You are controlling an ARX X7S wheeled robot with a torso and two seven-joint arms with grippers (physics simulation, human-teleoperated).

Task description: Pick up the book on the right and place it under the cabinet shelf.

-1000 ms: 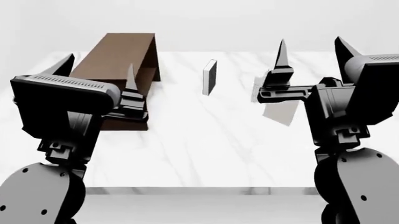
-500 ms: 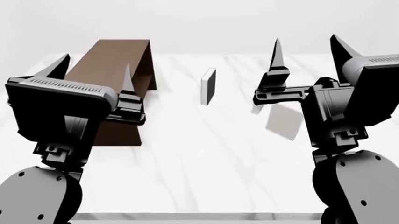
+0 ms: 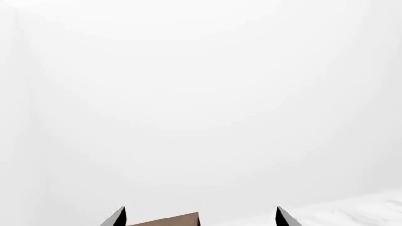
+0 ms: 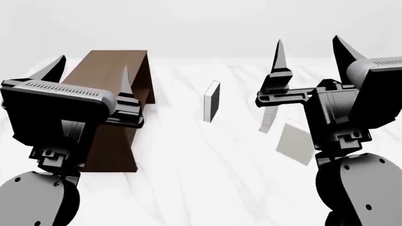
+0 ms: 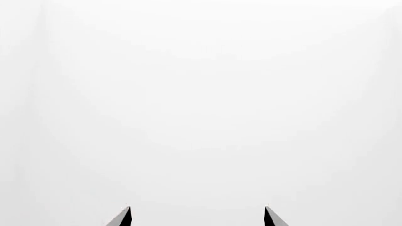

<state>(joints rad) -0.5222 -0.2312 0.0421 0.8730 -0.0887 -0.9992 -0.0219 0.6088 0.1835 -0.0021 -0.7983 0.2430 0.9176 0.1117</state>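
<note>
Book (image 4: 294, 142), pale grey and plain, sits on the white marble table (image 4: 188, 160) at the right of the head view, tilted, just beside the right arm's black body. Close to it, on its inner side, a thin pale book (image 4: 269, 120) stands on edge, partly behind the right gripper's (image 4: 306, 54) lower bracket. Nearer the middle of the table another book (image 4: 212, 101) with a dark cover and white page edge stands upright, well apart from both.

Over at the left, the dark brown cabinet shelf (image 4: 116, 89) lies along the table, running away from the robot, and the left gripper (image 4: 89, 73) hangs in front of it.

Both grippers point upward with their jaws spread wide and nothing between them. The left wrist view shows two dark fingertips (image 3: 116, 217) far apart, with a bit of the cabinet's brown top (image 3: 166, 220) and a strip of marble (image 3: 351, 209) between and beside them. The right wrist view shows only its two separated fingertips (image 5: 124, 217) against a blank white background.
</note>
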